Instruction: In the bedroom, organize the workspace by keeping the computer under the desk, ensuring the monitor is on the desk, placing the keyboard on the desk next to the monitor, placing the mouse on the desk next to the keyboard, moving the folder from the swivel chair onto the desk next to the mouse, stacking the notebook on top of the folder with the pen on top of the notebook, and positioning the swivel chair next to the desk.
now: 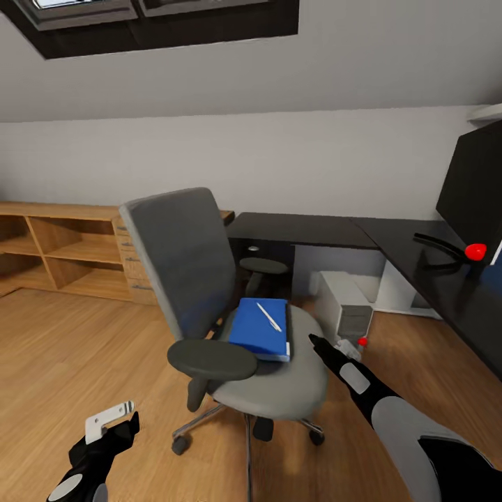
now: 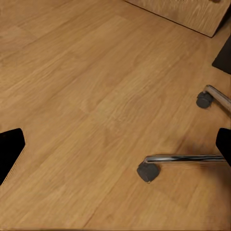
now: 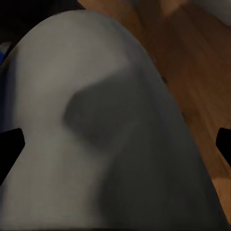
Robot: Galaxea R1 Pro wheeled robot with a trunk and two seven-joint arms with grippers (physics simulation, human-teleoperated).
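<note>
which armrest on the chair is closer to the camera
The black armrest on the seat's near left side, large and oval in the head view. The other armrest sits farther back beyond the blue folder, toward the desk.

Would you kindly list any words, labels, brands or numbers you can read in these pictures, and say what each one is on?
None can be read.
The blue folder cover is plain, with a white pen lying on it.
The computer front shows no legible mark.
The monitor screen is blank and black.
</note>
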